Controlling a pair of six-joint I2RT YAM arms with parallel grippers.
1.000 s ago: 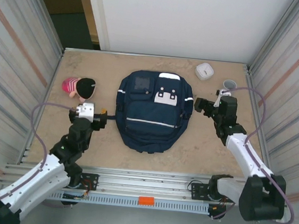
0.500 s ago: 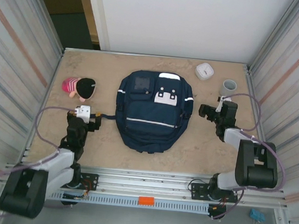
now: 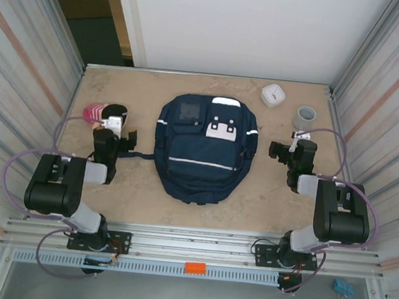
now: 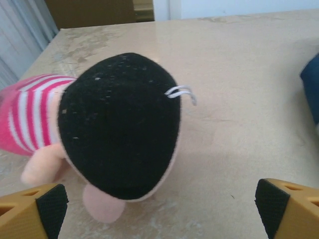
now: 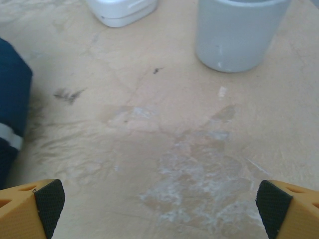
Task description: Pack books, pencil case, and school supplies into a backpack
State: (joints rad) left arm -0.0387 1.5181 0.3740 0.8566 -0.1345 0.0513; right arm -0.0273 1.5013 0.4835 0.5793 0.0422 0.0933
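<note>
The backpack (image 3: 203, 146) lies flat in the middle of the table (image 3: 265, 199), front pockets upward and, as far as I can judge, zipped, so the packing looks finished. The left gripper (image 4: 162, 209) stands just before a plush toy (image 4: 119, 124), jaws wide and empty. The right gripper (image 5: 162, 206), equally wide and empty, faces a grey cup (image 5: 239, 35) and a white round device (image 5: 122, 10). Both arms are folded back, probably to rest clear of the bag

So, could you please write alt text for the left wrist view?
A plush doll with a black head and pink-and-white striped body lies on the beige table, in front of the left gripper, whose jaws stand wide apart. The navy backpack edges in at right.
</note>
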